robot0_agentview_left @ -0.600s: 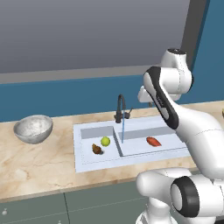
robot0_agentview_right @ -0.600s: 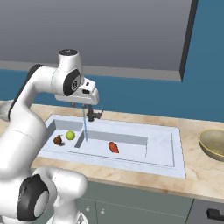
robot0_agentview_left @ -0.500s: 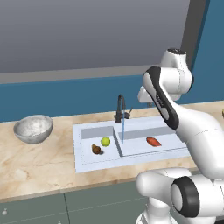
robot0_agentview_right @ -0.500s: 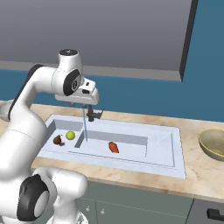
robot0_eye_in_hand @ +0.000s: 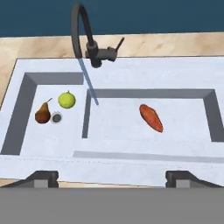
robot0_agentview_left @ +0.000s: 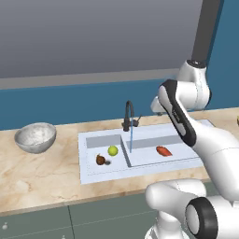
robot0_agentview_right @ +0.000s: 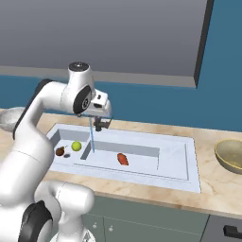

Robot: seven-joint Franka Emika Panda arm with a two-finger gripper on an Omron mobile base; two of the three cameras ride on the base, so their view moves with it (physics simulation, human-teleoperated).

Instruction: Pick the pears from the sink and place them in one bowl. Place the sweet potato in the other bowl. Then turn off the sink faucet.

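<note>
1. Sink (robot0_eye_in_hand: 131, 153): wide pale blue-white rectangular double-basin unit, set into a beige marbled table (robot0_agentview_left: 42, 172). The left basin is smaller, the right one larger, with a divider wall between them.
2. Faucet (robot0_eye_in_hand: 87, 39): slim black gooseneck with a small side lever, mounted on the far rim of the sink. A thin blue stream of water (robot0_eye_in_hand: 89, 85) falls from the spout to a spot just right of the divider (water running).
3. Yellow-green pear (robot0_eye_in_hand: 66, 99): small, roundish, lying in the left basin toward its far side.
4. Brown pear (robot0_eye_in_hand: 42, 113): small, dark, with a stem, in the left basin, just left of and nearer than the yellow-green one; it sits beside the small dark drain (robot0_eye_in_hand: 56, 117), close to touching it.
5. Sweet potato (robot0_eye_in_hand: 151, 117): elongated orange-red tuber with tapered ends, lying on the floor of the right basin, well apart from both pears.
6. Grey-silver bowl (robot0_agentview_left: 35, 137): large, round, speckled, upright on the table left of the sink.
7. Second bowl (robot0_agentview_right: 230, 155): round, tan-gold toned, on the table right of the sink (partly cut by the picture edge).
8. Gripper (robot0_eye_in_hand: 112, 177): two dark finger tips spread wide, grasping nothing, poised high above the near rim of the sink and looking down over both basins.
</note>
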